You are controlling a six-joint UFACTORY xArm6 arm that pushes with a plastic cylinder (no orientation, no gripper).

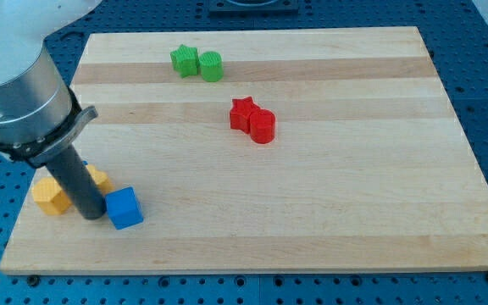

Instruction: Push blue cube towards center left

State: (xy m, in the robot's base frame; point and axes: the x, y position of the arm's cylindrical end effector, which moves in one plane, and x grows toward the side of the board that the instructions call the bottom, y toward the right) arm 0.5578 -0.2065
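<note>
no readable text, no labels, no brands, no numbers anywhere

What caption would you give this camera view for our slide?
Rod's tip sits just left of the blue cube, yellow blocks behind it, near the wooden board's bottom-left corner; green and red pairs lie farther off.

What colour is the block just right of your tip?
Blue: the blue cube, touching or nearly touching my tip, in the camera view.
</note>
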